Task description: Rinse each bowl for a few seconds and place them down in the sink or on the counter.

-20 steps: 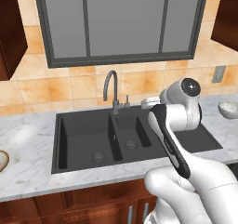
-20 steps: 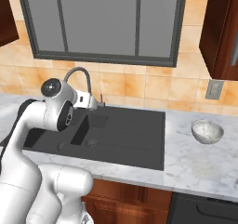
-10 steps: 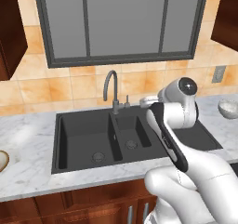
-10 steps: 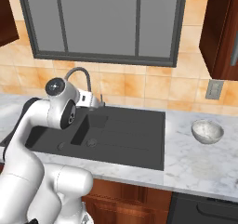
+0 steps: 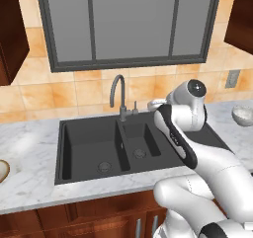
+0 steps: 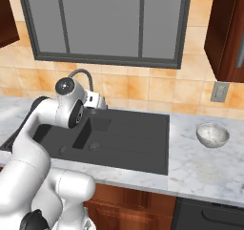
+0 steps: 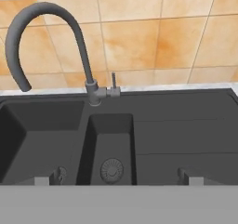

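The speckled whitish-grey bowl (image 6: 212, 134) sits upright on the white marble counter (image 6: 200, 172) to the right of the sink, and shows as the same bowl (image 5: 243, 114) at the right edge of the left base view. A tan-rimmed bowl (image 5: 2, 170) peeks in at the far left of the counter. My gripper (image 7: 116, 179) hangs open and empty over the black sink (image 7: 186, 135), above its small basin (image 7: 111, 148), facing the grey gooseneck tap (image 7: 86, 60). In the right base view the gripper (image 6: 100, 103) is next to the tap, far from both bowls.
The large basin (image 5: 89, 145) lies left of the small one, and the flat drainboard (image 6: 143, 138) lies on the right. An orange tiled wall and a window stand behind the tap. Dark wood cabinets (image 6: 228, 28) hang at the upper corners.
The arm's hand has shifted slightly over the sink near the tap. The gripper stays open and both bowls have not moved.
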